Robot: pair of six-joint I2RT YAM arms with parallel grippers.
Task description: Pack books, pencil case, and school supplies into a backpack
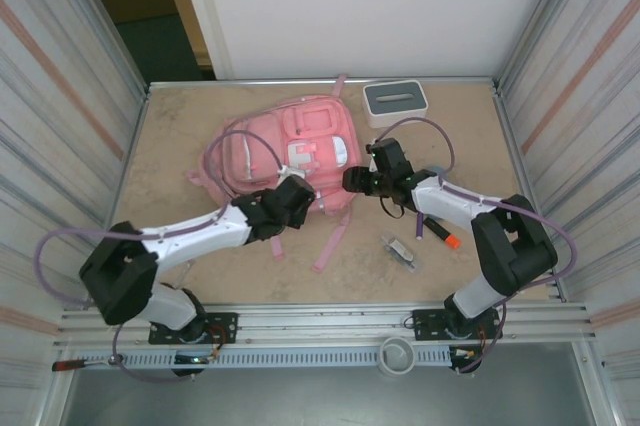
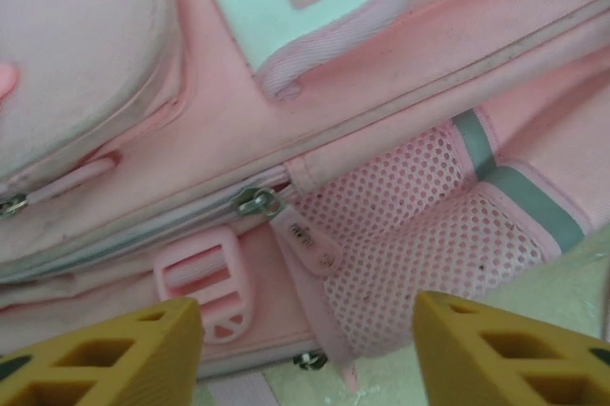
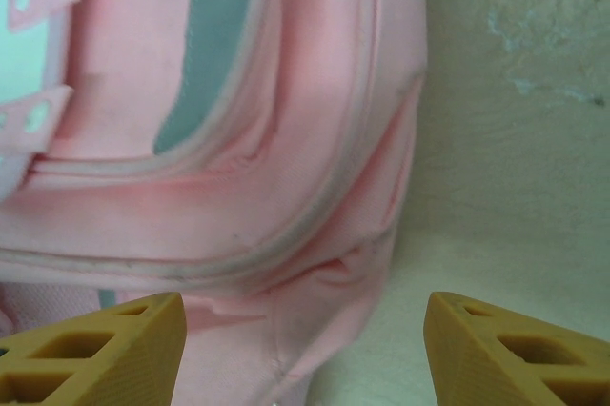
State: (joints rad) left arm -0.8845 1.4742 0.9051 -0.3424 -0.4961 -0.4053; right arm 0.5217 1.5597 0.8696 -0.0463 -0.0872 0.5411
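The left gripper (image 2: 305,330) sits closest to my left wrist lens, its yellow fingers (image 2: 114,354) partly spread with nothing between them. Just beyond them the pink backpack (image 2: 286,111) lies flat on the surface (image 1: 180,146). Its main zip looks closed, with the metal zip pull (image 2: 255,201) resting beside a mesh side pocket (image 2: 419,225). The right gripper (image 3: 305,330) hovers at the bag's other edge, also open and empty.

I judge that I'm at the opening step, with nothing packed yet. Next the left fingers need to drop onto that pull and pinch it. Off to the right, apart from the bag, lie an orange-tipped marker (image 1: 446,237) and a clear packet (image 1: 402,249), and a white box (image 1: 395,99) stands at the far edge.
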